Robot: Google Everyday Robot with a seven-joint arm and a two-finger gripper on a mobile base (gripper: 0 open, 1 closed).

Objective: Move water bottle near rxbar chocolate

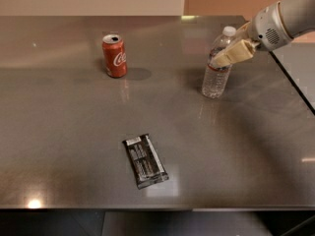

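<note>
The water bottle [215, 80] is clear ribbed plastic with a white cap and stands upright at the back right of the grey metal table [69, 132]. My gripper [229, 56] reaches in from the right and sits at the bottle's upper part, overlapping its shoulder just below the cap. The rxbar chocolate [145, 161] lies flat in its black wrapper near the table's front middle, far from the bottle.
A red soda can [114, 56] stands upright at the back left of centre. The table's right edge [295, 90] runs diagonally just right of the bottle. The front edge lies just beyond the bar.
</note>
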